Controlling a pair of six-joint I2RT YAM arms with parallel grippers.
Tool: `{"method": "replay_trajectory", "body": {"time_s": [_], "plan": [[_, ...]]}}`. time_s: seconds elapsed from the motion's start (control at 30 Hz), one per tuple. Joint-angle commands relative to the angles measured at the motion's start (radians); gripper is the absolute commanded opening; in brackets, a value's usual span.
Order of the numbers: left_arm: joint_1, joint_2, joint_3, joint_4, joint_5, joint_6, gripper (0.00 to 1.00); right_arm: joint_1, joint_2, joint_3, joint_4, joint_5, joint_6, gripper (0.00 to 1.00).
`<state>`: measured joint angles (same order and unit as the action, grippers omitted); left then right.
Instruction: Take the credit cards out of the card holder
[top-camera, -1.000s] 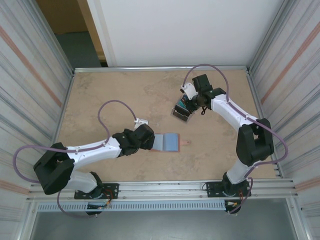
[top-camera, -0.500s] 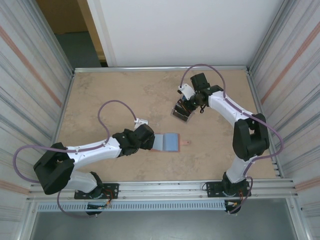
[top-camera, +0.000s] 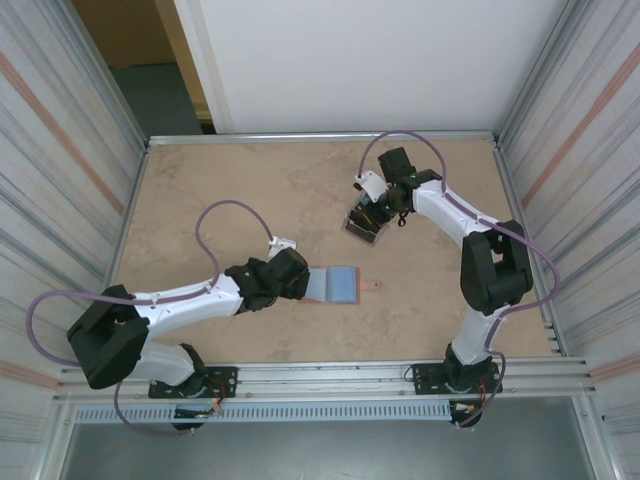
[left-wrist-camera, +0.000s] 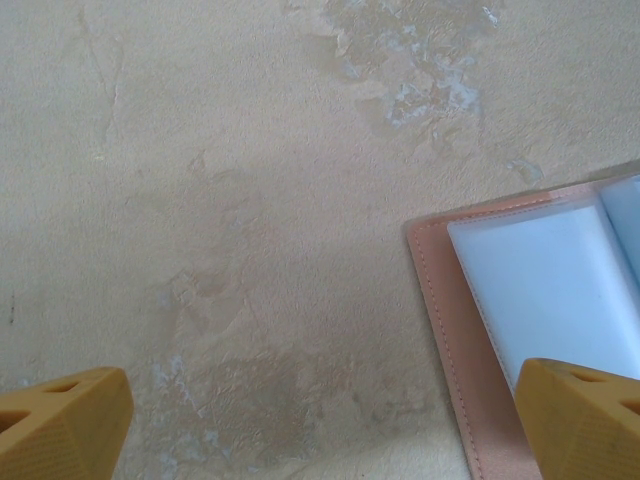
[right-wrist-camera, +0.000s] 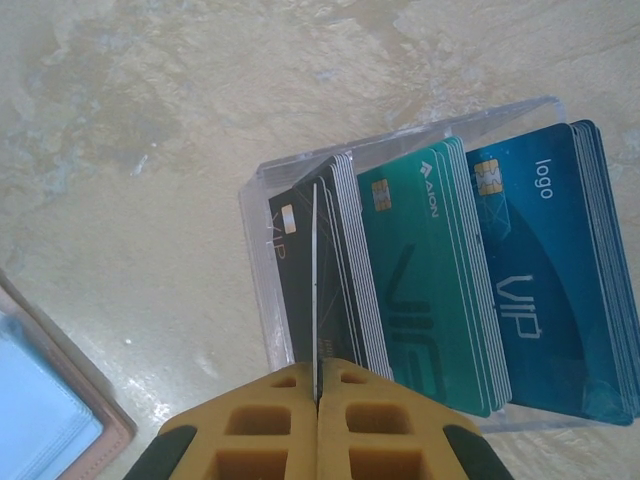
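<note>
Here, from the left wrist, our left gripper (left-wrist-camera: 320, 425) stands wide, one finger over the edge of the open pink wallet (left-wrist-camera: 450, 340) with its pale-blue cards (left-wrist-camera: 540, 290). From the right wrist, the right gripper (right-wrist-camera: 317, 400) pinches one card (right-wrist-camera: 315, 270) edge-on above the clear box (right-wrist-camera: 255, 250); we should lower it straight between the stacks (right-wrist-camera: 420, 270). Overhead, the pink wallet lies midway on the table (top-camera: 220, 190), mottled tan, with corrugated walls (top-camera: 60, 150) around it.

I see a tan, mottled stone-look table (top-camera: 200, 200) with two things lying on it. Just toward 6 o'clock from its middle, a pink wallet (top-camera: 336, 284) lies open and flat, blue inside up, its small tab (top-camera: 371, 285) pointing to 3 o'clock. At 1 o'clock from the wallet, well apart, sits a clear plastic box (top-camera: 362, 225) of cards.
</note>
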<state>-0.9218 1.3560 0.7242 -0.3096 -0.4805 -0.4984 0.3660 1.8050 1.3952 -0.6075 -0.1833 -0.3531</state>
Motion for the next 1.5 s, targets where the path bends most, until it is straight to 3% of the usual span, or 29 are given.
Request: {"method": "replay_trajectory", "body": {"time_s": [0.0, 0.73, 1.07, 1.47], "plan": [[0.011, 0.005, 0.0, -0.004, -0.013, -0.017, 0.99, -0.004, 0.021, 0.03, -0.031, -0.013, -0.027, 0.0], [0.014, 0.014, 0.003, -0.013, -0.014, -0.024, 0.99, 0.012, 0.083, 0.076, -0.096, -0.028, -0.044, 0.04], [0.015, 0.025, 0.011, -0.013, -0.008, -0.024, 0.99, 0.019, 0.114, 0.106, -0.117, 0.0, -0.038, 0.16], [0.016, 0.02, 0.017, -0.014, -0.01, -0.02, 0.99, 0.024, 0.071, 0.096, -0.115, 0.007, -0.01, 0.19]]}}
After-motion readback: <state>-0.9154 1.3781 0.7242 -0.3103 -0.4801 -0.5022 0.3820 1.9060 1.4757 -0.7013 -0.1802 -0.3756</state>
